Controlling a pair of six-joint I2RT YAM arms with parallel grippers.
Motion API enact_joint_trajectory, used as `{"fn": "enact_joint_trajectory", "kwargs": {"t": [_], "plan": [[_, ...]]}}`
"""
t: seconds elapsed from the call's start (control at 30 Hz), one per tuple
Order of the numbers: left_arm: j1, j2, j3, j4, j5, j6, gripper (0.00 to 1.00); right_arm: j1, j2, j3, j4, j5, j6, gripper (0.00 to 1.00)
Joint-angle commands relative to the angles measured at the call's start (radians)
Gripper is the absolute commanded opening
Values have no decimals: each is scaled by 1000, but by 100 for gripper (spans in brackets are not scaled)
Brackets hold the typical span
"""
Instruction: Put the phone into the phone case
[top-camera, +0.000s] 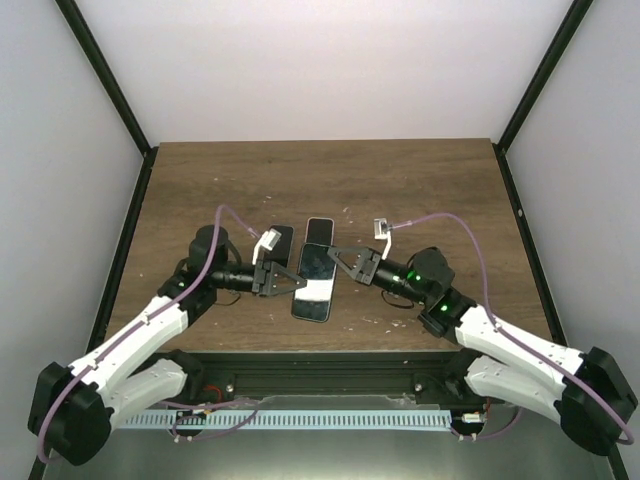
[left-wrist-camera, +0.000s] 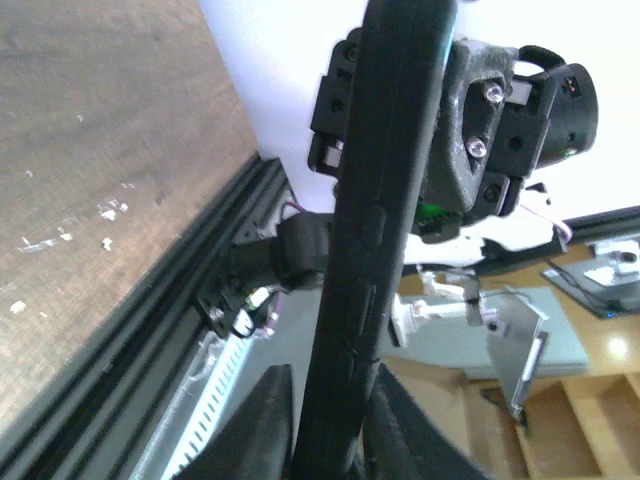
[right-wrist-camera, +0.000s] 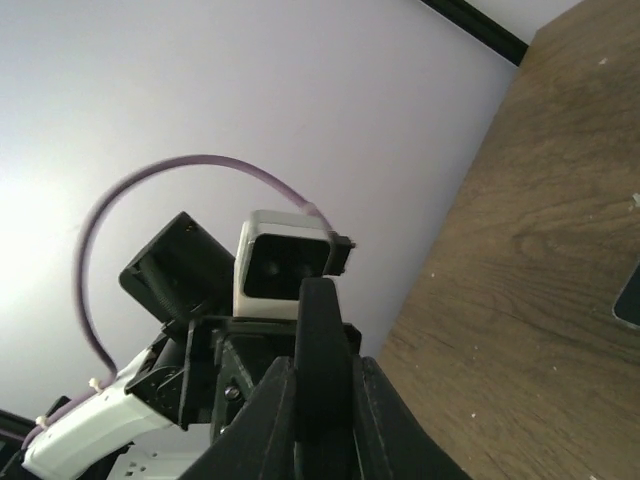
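A black slab (top-camera: 314, 283) with a glossy face up is held high above the table between both grippers. In the left wrist view its edge (left-wrist-camera: 375, 230) is thick and rubbery with raised button bumps, like the phone case; I cannot tell whether the phone sits fully inside. My left gripper (top-camera: 291, 281) is shut on its left edge, fingers on either side (left-wrist-camera: 330, 425). My right gripper (top-camera: 337, 262) is shut on its right edge (right-wrist-camera: 322, 400). A second dark glossy rectangle (top-camera: 319, 230) with a light rim lies flat behind it.
Another black flat object (top-camera: 281, 239) lies beside the left wrist camera. A dark glossy corner (right-wrist-camera: 630, 297) shows on the wood at the right wrist view's edge. The black frame rail (left-wrist-camera: 150, 340) runs along the table's near edge. White specks (left-wrist-camera: 105, 212) dot the wood.
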Motion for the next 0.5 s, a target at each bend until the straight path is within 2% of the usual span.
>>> {"fn": "enact_joint_trajectory", "kwargs": {"t": [0.0,0.13,0.33,0.47], "plan": [[3,34,2,117,17,-45,14,3,29,44,132,-104,21,4],[3,42,2,163,6,-65,4,3,31,52,68,-111,0,18],[2,14,21,166,-58,-52,1,3,3,5,-45,-142,22,48],[2,-16,35,149,-133,-24,0,3,-12,-20,-104,-216,31,60]]}}
